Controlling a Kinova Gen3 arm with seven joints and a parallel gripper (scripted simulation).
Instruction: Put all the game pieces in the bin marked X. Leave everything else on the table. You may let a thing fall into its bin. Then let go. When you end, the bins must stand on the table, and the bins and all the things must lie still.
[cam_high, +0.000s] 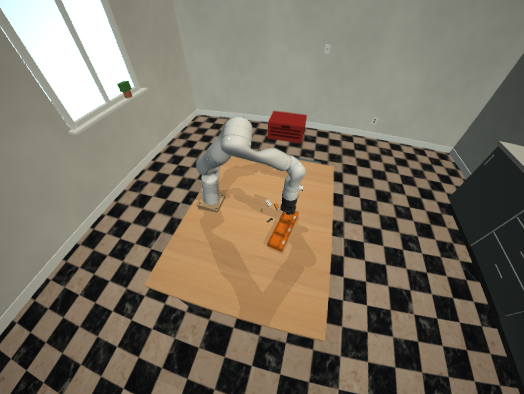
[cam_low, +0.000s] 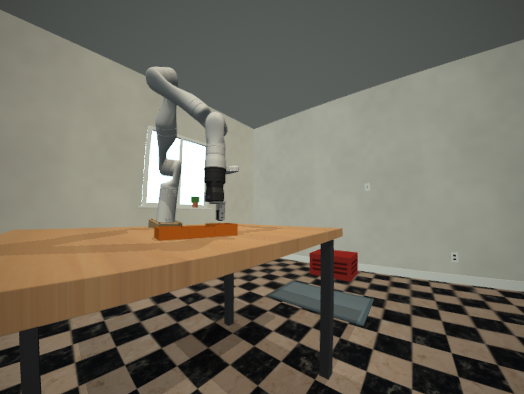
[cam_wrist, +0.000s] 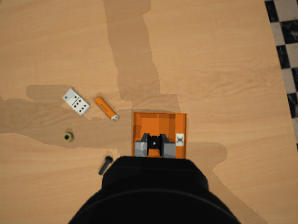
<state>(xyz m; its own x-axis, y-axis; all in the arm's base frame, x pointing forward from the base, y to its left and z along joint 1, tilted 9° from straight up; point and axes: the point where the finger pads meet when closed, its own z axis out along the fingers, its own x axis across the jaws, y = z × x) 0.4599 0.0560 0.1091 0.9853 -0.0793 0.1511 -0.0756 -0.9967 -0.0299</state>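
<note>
An orange row of bins (cam_high: 283, 230) lies on the wooden table; it also shows in the exterior view (cam_low: 196, 231). In the wrist view its end bin (cam_wrist: 159, 131) carries a white label marked X (cam_wrist: 180, 140). My gripper (cam_wrist: 154, 141) hangs straight above this bin, a little over its rim, and also shows in the top and exterior views (cam_high: 288, 212) (cam_low: 220, 216). The fingers stand narrow with a small dark piece (cam_wrist: 155, 143) between them. A white domino (cam_wrist: 76, 101) lies on the table to the left of the bin.
Beside the domino lie an orange tube with a white tip (cam_wrist: 106, 108), a brass nut (cam_wrist: 68, 136) and a black screw (cam_wrist: 105, 165). The table's right edge (cam_wrist: 280, 75) is close to the bin. A red crate (cam_high: 287, 126) stands on the floor.
</note>
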